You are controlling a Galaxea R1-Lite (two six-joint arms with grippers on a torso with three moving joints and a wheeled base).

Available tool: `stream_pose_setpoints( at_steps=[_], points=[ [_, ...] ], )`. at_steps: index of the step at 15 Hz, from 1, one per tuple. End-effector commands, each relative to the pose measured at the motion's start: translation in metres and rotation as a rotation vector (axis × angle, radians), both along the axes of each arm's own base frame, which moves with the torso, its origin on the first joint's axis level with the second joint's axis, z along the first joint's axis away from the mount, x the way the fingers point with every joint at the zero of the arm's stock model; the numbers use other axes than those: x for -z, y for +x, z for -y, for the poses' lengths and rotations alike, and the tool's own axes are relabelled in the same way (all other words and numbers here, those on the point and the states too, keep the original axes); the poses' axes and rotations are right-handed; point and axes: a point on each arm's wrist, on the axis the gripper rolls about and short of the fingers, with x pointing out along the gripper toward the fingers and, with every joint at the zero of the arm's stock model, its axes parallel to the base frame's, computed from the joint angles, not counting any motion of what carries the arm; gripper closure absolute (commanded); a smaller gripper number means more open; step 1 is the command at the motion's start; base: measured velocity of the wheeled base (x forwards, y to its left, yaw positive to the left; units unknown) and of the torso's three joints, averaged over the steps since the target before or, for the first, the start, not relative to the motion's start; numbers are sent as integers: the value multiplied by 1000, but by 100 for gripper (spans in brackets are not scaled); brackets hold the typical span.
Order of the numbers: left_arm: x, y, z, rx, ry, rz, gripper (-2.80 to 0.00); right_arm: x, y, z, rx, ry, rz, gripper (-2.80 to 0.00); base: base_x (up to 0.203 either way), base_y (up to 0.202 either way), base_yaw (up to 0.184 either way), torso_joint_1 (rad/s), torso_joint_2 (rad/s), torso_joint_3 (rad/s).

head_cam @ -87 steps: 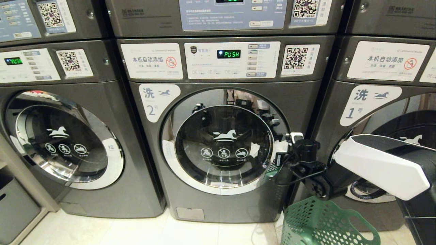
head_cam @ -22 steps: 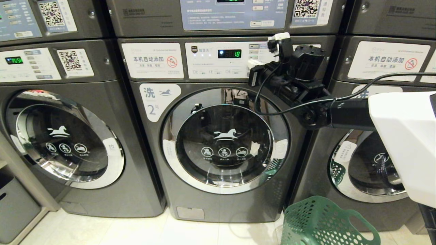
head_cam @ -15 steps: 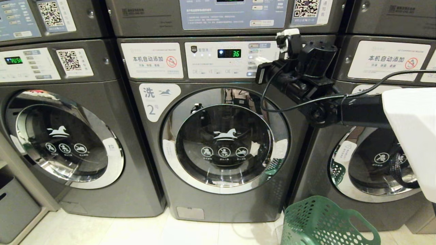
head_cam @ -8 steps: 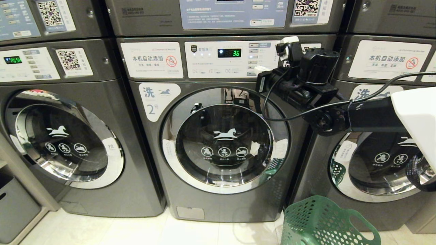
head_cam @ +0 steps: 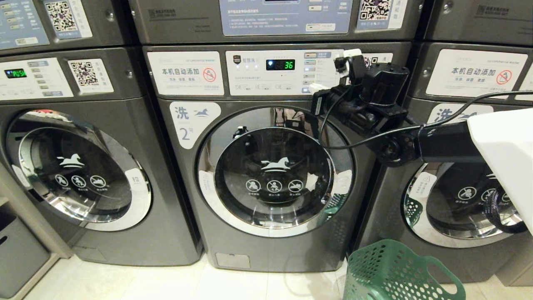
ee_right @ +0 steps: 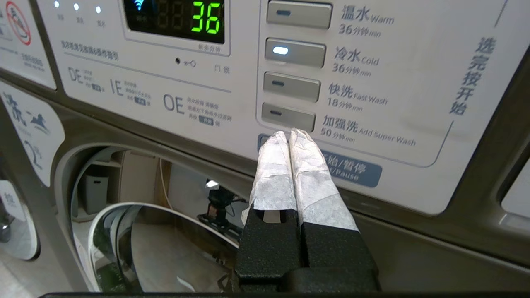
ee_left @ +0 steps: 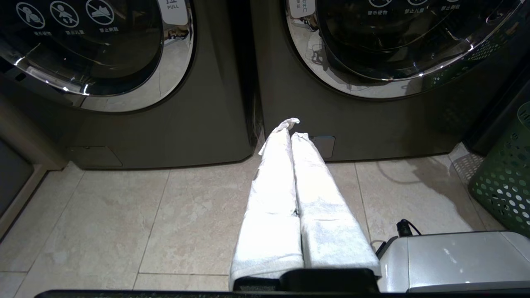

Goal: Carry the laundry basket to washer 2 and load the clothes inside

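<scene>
Washer 2 (head_cam: 275, 179) stands in the middle with its round door shut and its display (head_cam: 283, 64) reading 36. My right gripper (head_cam: 317, 87) is shut and empty. Its taped fingertips (ee_right: 290, 134) rest at the blue start/pause button (ee_right: 352, 167) at the bottom of the button column; whether they touch it I cannot tell. The cold button (ee_right: 295, 51) is lit. The green perforated laundry basket (head_cam: 399, 271) sits on the floor at the washer's lower right. No clothes show in any view. My left gripper (ee_left: 291, 126) hangs parked low over the tiles, shut and empty.
Another washer (head_cam: 79, 166) stands to the left and washer 1 (head_cam: 458, 200) to the right, both with doors shut, under stacked units. A grey bin (head_cam: 16, 254) sits at the lower left. Pale floor tiles (head_cam: 166, 283) run along the machines' front.
My right arm rose from the door's right edge to the control panel. The display went from PUSH to 18 to 36. Lately the gripper has sunk slightly toward the lowest button.
</scene>
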Motion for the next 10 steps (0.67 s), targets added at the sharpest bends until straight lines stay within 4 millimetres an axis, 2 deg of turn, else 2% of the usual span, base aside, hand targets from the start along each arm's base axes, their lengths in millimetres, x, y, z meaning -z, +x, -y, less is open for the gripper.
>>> stream_pose_setpoints(
  at_steps=[1,4,10],
  points=[
    [0,0,0,0,0,-1,0,5,8,-3,-1,1,4,0,0,0,0,0,0,0],
    [0,0,0,0,0,-1,0,5,14,-5,2,0,6,0,0,0,0,0,0,0],
    [0,0,0,0,0,-1,0,17,22,-9,5,-12,-15,0,0,0,0,0,0,0]
  ],
)
